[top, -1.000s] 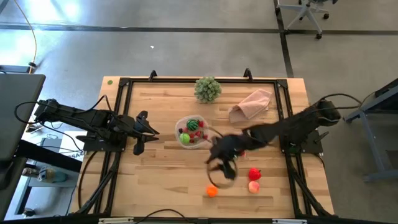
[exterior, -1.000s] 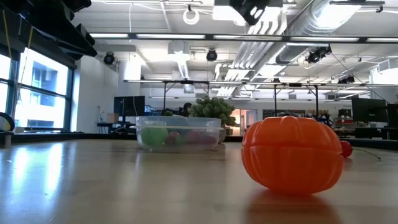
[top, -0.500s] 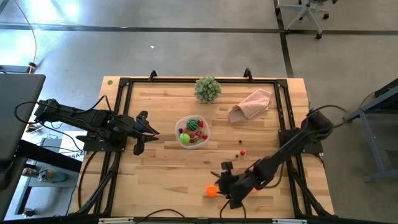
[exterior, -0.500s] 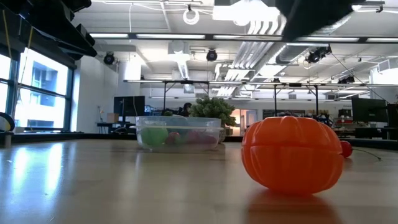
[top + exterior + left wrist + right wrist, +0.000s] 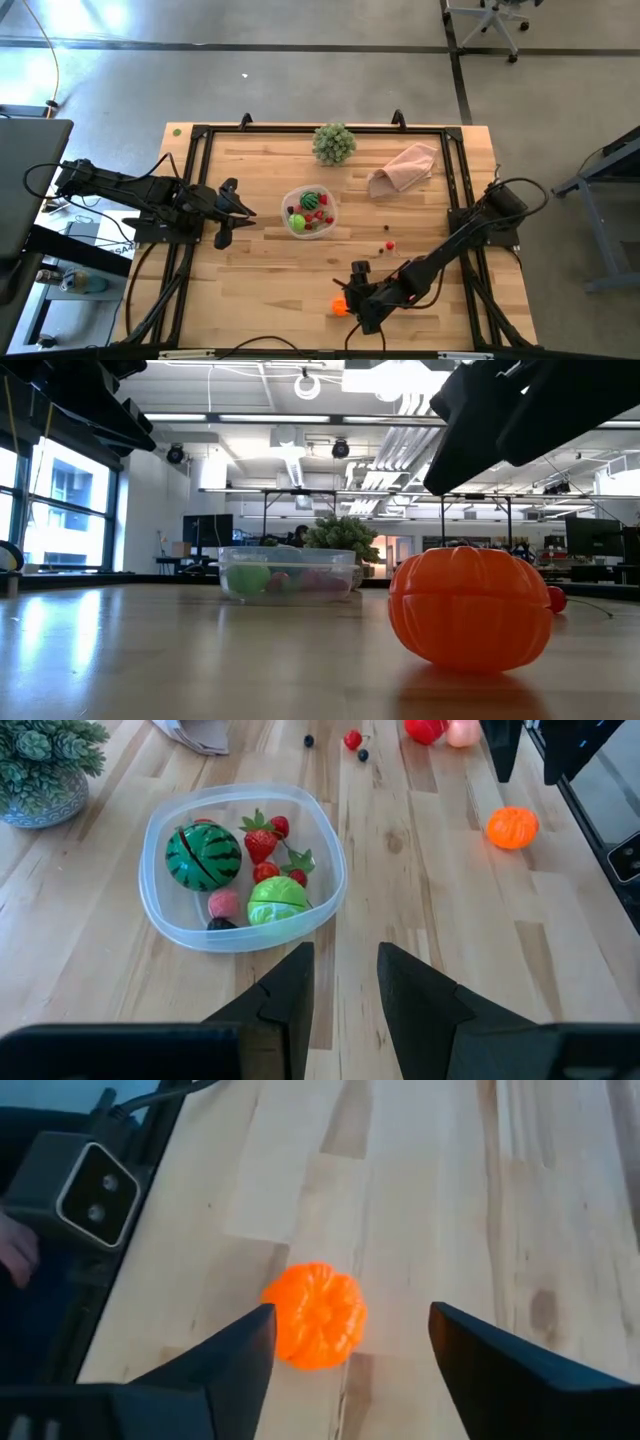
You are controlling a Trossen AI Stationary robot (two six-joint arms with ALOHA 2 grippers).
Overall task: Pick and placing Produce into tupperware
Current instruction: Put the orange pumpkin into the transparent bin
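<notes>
Light wooden bench (image 5: 260, 280) fills frame centre in the high view. Clear plastic tupperware with rounded corners (image 5: 309, 211) at mid-bench holds striped dark green, light green, pink and red produce. Left pincer (image 5: 236, 212) sits left of it, fingers slightly apart, empty. Right pincer (image 5: 350, 302) at lower centre, spread wide, empty, just beside the ribbed orange toy fruit (image 5: 340, 307), which rests on the bench.
</notes>
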